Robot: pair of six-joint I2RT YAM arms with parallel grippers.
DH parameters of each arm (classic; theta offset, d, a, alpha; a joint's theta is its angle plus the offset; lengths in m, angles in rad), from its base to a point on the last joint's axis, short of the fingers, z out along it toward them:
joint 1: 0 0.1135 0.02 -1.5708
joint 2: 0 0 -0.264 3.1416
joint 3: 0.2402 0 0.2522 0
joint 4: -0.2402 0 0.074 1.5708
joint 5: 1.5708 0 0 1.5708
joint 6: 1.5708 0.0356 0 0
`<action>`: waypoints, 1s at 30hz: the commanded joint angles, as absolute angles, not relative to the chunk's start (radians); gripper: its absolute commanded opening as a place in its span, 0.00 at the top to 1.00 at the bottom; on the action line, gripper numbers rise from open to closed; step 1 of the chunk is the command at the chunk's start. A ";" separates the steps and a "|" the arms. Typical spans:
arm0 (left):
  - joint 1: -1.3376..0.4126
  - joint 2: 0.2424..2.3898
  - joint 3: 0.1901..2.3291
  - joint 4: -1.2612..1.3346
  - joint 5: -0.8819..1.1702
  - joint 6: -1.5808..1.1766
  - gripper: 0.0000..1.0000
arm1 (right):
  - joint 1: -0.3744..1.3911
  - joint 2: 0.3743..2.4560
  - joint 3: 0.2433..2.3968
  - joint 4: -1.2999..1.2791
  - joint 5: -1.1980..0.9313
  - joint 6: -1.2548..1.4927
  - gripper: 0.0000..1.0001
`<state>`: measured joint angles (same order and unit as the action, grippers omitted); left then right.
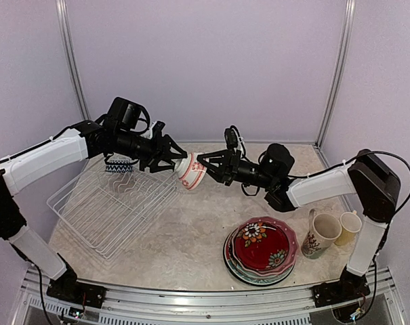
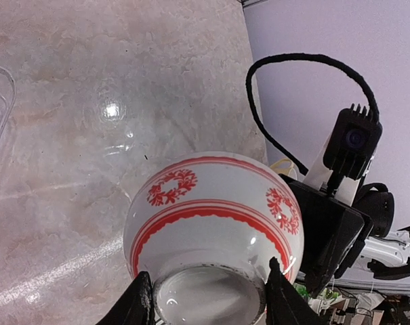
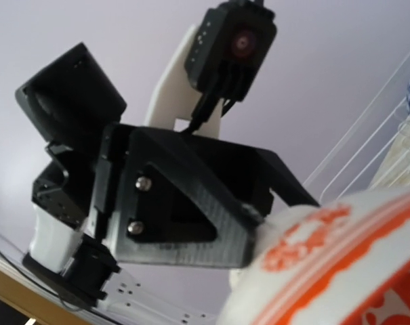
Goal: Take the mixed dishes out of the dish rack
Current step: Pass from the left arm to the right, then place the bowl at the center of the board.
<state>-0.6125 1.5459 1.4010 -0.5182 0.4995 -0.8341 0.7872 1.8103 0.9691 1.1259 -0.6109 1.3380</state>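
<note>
- One red-and-white bowl [image 1: 191,170] is held in the air beside the rack [image 1: 103,210], its foot clamped between the left fingers [image 2: 138,303].
- At its rim the right fingers [image 1: 210,162] are set; whether they grip cannot be told.
- One blue-patterned dish [image 1: 120,166] is seen in the rack.
- Two mugs [image 1: 321,233] and one plate stack [image 1: 262,247] are stood on the surface [image 1: 184,237].

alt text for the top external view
The left gripper holds a red-patterned white bowl in midair, the right gripper at its rim. Below, a white wire dish rack lies left; stacked plates and two mugs stand right.
</note>
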 commanded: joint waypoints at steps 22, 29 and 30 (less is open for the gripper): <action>-0.566 1.370 1.378 -0.645 0.358 -0.680 0.06 | 0.778 1.570 0.980 0.440 -0.462 0.774 1.00; -0.494 1.317 1.351 -0.691 0.319 -0.645 0.04 | 0.778 1.413 1.058 -0.109 -0.082 0.428 1.00; -0.484 1.311 1.345 -0.692 0.319 -0.643 0.04 | 0.778 1.399 1.069 -0.176 -0.023 0.400 1.00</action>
<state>-0.5152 1.3354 1.3777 -0.6415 0.3553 -0.6834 0.7830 1.4784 1.0016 0.1787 -0.3069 0.6529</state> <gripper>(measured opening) 0.957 0.036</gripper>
